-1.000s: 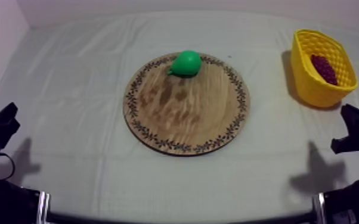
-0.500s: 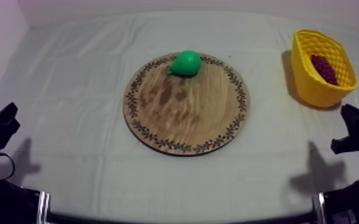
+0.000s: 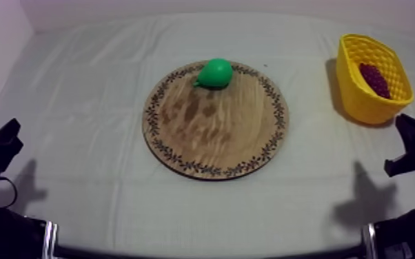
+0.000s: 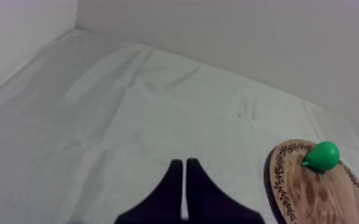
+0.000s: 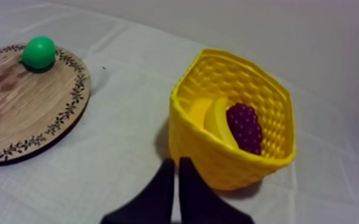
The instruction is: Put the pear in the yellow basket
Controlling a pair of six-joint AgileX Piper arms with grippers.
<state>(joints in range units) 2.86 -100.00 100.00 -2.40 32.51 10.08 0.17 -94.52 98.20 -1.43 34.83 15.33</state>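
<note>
Pear lies at the far edge of the round wooden board in the middle of the desk. It is well apart from the yellow basket on the robot's right, which holds a bunch of grapes, so you can judge the task not yet begun: reach, grasp, carry and drop are all left. Your left pincer and right pincer are held well up at their own sides, each pressed together on nothing, over a lightly creased grey-white cloth with a plain pale wall behind.

One each: pear, board, basket, banana, grapes (a single bunch).
</note>
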